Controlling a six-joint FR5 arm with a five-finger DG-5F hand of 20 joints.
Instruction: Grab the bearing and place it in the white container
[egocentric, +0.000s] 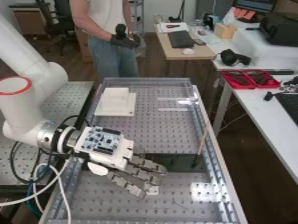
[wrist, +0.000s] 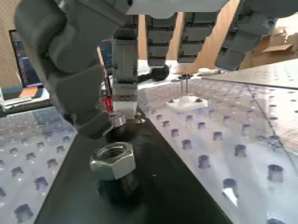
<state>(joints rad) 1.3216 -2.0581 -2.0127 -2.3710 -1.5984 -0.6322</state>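
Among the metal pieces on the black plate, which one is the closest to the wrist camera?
The hexagonal nut, its hole open at the top; the round metal piece is farther back, partly hidden behind the hand.

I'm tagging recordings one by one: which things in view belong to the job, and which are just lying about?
Job:
- hand
- metal piece beside the thumb, possibly the bearing
- dark base under it
- white box, probably the container

Lying about:
- hex nut, seemingly
- red trays
- white mouse
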